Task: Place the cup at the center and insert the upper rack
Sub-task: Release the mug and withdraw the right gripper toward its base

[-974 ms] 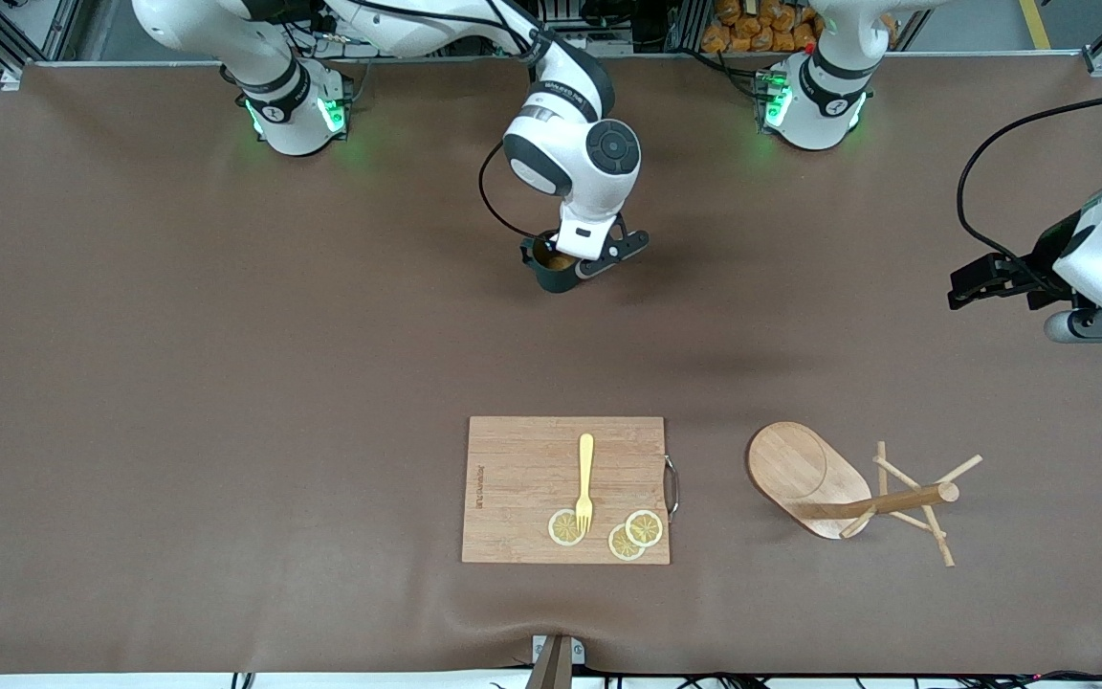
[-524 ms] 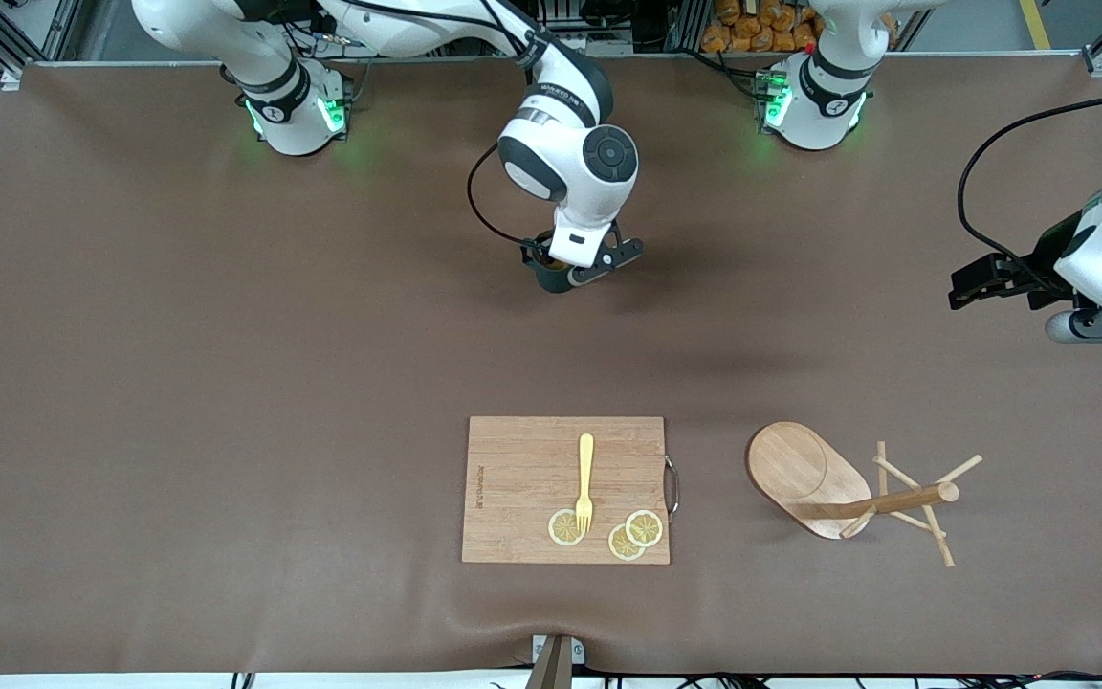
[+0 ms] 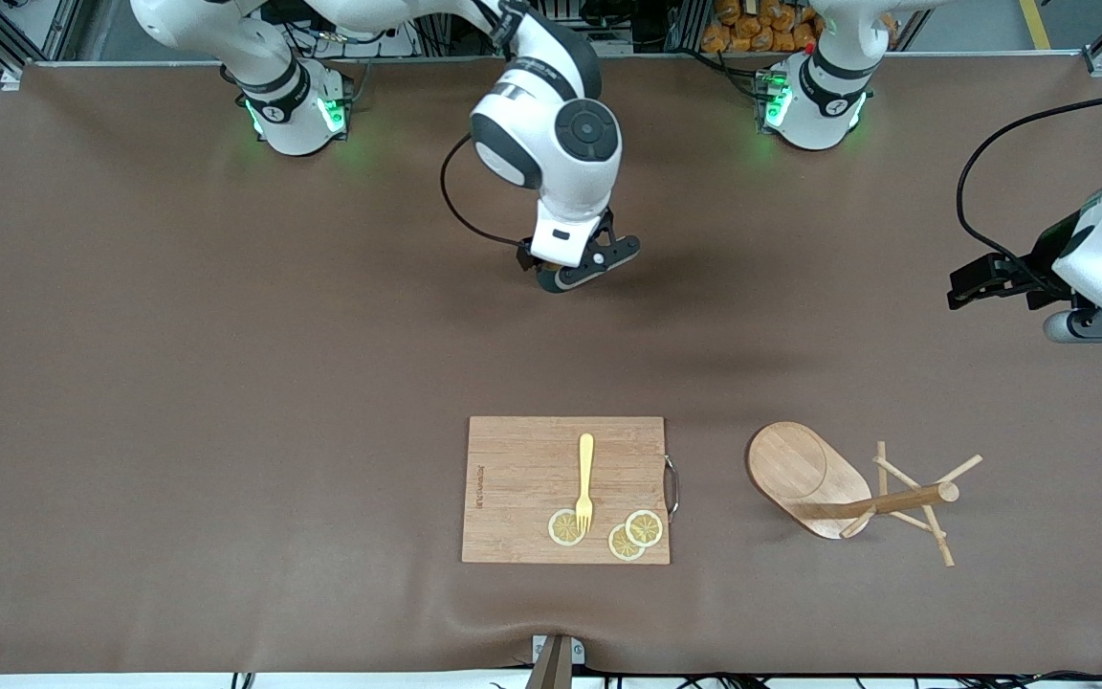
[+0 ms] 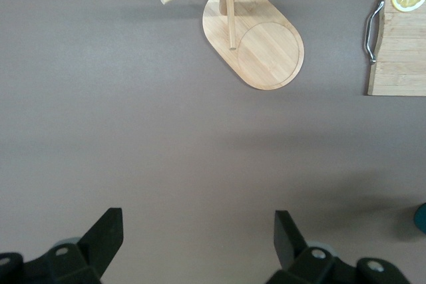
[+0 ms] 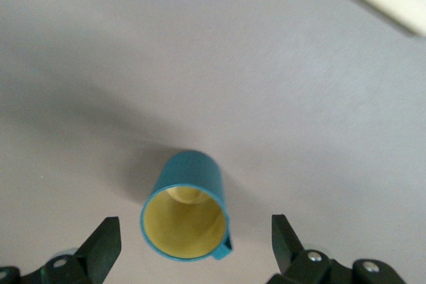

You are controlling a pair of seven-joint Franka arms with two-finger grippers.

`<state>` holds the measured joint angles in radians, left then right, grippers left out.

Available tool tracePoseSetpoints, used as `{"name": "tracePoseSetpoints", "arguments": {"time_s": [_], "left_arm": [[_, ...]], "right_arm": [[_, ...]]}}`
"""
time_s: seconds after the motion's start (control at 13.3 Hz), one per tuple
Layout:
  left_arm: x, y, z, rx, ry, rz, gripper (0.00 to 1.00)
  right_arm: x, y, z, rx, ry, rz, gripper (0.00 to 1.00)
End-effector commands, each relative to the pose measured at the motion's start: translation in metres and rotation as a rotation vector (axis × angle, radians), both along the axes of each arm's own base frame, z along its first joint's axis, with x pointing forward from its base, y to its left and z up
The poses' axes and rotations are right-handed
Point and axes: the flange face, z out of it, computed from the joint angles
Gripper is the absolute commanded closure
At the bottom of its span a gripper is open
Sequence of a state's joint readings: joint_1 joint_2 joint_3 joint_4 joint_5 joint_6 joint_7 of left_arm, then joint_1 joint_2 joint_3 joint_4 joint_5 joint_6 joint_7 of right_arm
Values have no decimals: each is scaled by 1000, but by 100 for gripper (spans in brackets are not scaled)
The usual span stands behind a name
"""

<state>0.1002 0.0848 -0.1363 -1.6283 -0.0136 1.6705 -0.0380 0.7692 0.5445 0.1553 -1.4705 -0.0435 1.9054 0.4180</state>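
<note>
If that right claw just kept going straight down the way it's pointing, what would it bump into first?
Probably the cup: it stands upright on the table right under the open right claw, between its fingers. How high the claw hangs above it is unclear.

Right pincer let go of cup, now risen above it

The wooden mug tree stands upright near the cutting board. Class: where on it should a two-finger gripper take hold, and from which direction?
Probably the round central post, taken from the side with the fingers across it. The mug tree stands upright, so the post runs roughly vertical and is narrow enough to span. Grip between the oval base and the pegs, which otherwise block the fingers.
</note>
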Motion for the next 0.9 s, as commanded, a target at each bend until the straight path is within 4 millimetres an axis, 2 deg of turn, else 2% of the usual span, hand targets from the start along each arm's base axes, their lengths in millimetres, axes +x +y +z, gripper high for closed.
{"name": "tracePoseSetpoints", "arguments": {"time_s": [0.0, 0.15, 0.22, 0.37, 0.45, 0.6, 0.82], "left_arm": [[1, -8, 3, 5, -11, -7, 0], [0, -9, 0, 5, -6, -9, 0], [0, -9, 0, 5, -6, -9, 0], [1, -12, -1, 5, -4, -7, 0], [3, -13, -5, 4, 2, -9, 0], [2, -15, -5, 1, 2, -10, 0], [2, -16, -3, -1, -1, -11, 0]], "right_arm": [[50, -67, 66, 19, -19, 5, 0], [95, -134, 123, 5, -9, -53, 0], [119, -174, 140, 3, -7, -86, 0], [155, -248, 166, 22, -37, -134, 0], [170, -286, 172, 28, -47, -171, 0], [190, -347, 182, 33, -58, -215, 0], [208, -425, 186, 27, -66, -307, 0]]}}
